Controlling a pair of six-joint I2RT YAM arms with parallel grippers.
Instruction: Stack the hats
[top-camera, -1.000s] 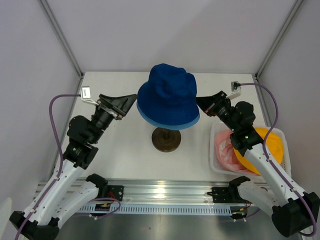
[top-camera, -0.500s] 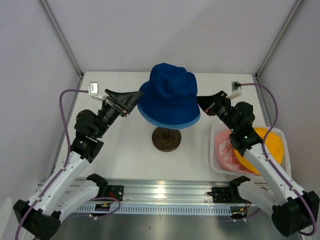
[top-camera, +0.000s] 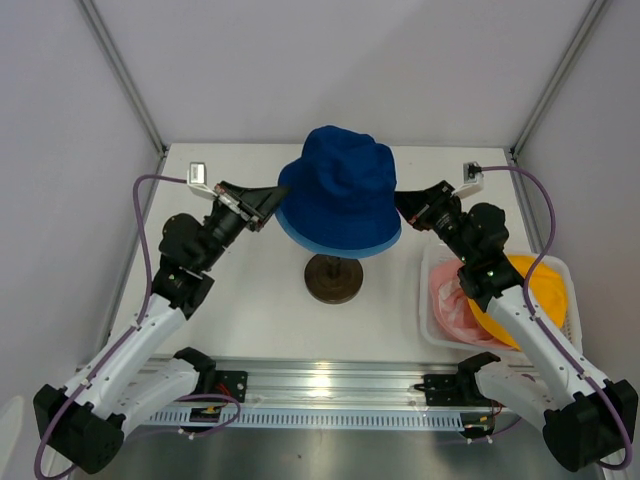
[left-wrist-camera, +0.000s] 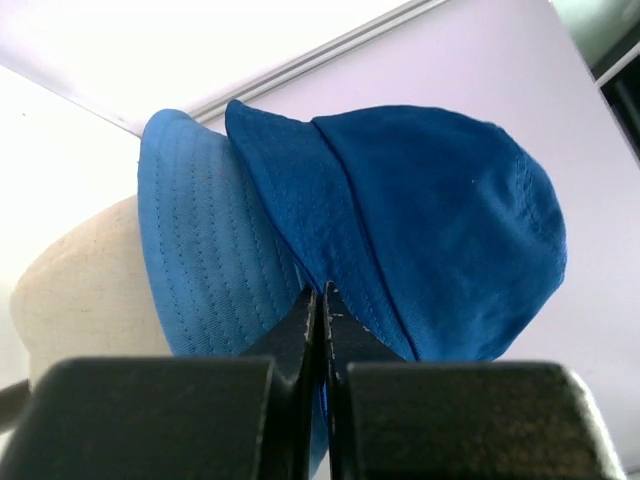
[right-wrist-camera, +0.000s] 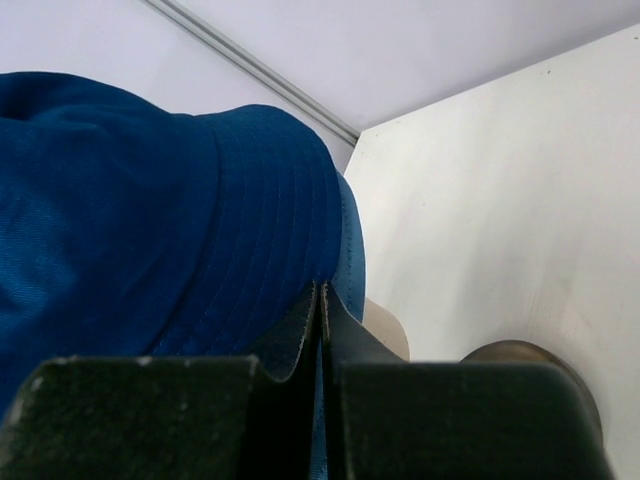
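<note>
Centrally, the navy hat (top-camera: 338, 190) sits over the light blue hat (top-camera: 330, 244) on the head (left-wrist-camera: 85, 290), above its dark base (top-camera: 333, 279). Left gripper (top-camera: 272, 192) and right gripper (top-camera: 400, 203) are pinched tight on opposite edges of the navy brim. Pink hat (top-camera: 450, 300) and yellow hat (top-camera: 545, 290) lie in the basket (top-camera: 426, 318), partly under the right arm.

The dark navy hat (top-camera: 338, 190) on the mannequin head (left-wrist-camera: 85, 290) is plain, with fine rows of stitching on its brim. Under it shows a light blue hat (left-wrist-camera: 195, 240). The head is cream, its base (top-camera: 333, 279) dark brown. Right of the head, a pink hat (top-camera: 450, 300) and a yellow hat (top-camera: 545, 285) are in a white basket (top-camera: 424, 310). The worktop (top-camera: 250, 290) is white.
</note>
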